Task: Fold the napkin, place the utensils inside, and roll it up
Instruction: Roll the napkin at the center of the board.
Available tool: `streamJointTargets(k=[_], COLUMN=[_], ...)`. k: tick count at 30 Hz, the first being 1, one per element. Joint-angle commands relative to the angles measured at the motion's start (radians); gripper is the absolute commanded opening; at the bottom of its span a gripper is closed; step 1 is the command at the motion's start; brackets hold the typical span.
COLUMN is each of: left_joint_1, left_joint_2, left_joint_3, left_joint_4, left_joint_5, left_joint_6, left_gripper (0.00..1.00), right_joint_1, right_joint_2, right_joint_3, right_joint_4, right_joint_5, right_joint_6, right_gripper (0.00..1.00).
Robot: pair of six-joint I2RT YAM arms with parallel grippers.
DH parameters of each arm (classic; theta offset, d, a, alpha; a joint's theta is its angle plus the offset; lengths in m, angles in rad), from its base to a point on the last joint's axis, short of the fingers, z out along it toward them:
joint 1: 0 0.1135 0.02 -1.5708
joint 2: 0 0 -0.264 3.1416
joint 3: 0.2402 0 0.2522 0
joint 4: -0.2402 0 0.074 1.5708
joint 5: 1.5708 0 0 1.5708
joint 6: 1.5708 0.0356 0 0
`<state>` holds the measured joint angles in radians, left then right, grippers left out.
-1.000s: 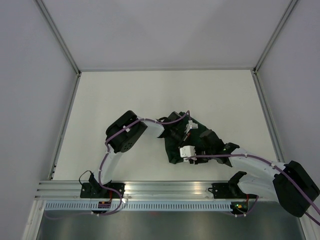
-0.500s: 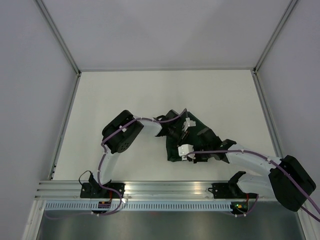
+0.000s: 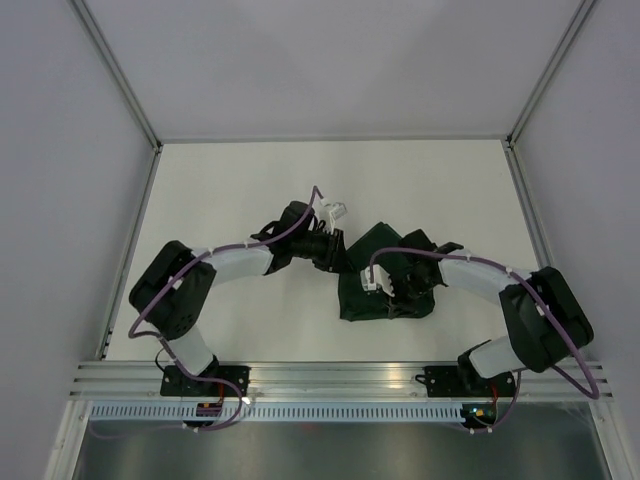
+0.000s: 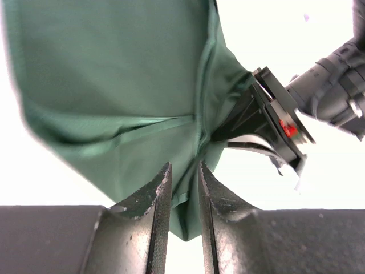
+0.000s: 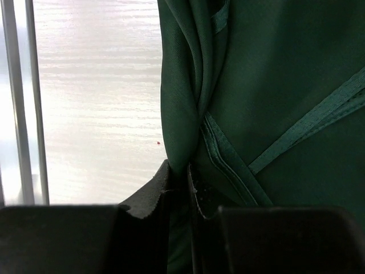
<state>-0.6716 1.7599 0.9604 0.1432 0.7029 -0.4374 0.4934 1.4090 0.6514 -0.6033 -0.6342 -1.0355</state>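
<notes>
The dark green napkin (image 3: 385,290) lies bunched in a folded heap at the table's middle. My left gripper (image 3: 343,265) is at its left edge. In the left wrist view the gripper (image 4: 183,166) is open, and the napkin (image 4: 114,85) lies below, beyond its empty fingers. My right gripper (image 3: 392,298) reaches over the heap from the right. In the right wrist view it (image 5: 179,168) is shut on a thick fold of the napkin (image 5: 274,85). The utensils are out of view.
White tabletop (image 3: 250,190) surrounds the cloth. An aluminium rail (image 3: 330,375) runs along the near edge, with metal frame posts (image 3: 120,70) and white walls at the sides. The right arm's wrist (image 4: 279,120) shows close beside the left fingers.
My left jaws have opened, and that arm has moved higher and further left. My right jaws have closed on the cloth. The napkin now looks more compact.
</notes>
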Motion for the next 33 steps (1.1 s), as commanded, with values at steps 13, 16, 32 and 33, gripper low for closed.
streamJointTargets(k=[13,16,32,33], left_joint_1=[-0.442,-0.546,-0.727,-0.727], left_joint_2=[-0.375,-0.308,0.018,0.026], left_joint_3=[-0.336,-0.318,-0.127,-0.126], left_joint_4=[0.34,0.372,0.335,0.335], left_joint_5=[-0.968,-1.063,-1.002,-0.997], left_joint_6=[0.463,0.59,0.855,0.859], left_gripper=[0.42,0.43,0.49,0.49], right_joint_1=[-0.196,-0.208,-0.228,-0.228], right_joint_2=[0.455,0.487,0.527,0.527], right_joint_3=[0.312,0.333,0.353,0.355], right_joint_4=[-0.464,-0.481,-0.481,-0.481], right_joint_5=[-0.196,-0.202,-0.2,-0.199], right_joint_6=[-0.328,-0.336,-0.322,-0.319], right_gripper=[0.06,0.06,0.06,0.06])
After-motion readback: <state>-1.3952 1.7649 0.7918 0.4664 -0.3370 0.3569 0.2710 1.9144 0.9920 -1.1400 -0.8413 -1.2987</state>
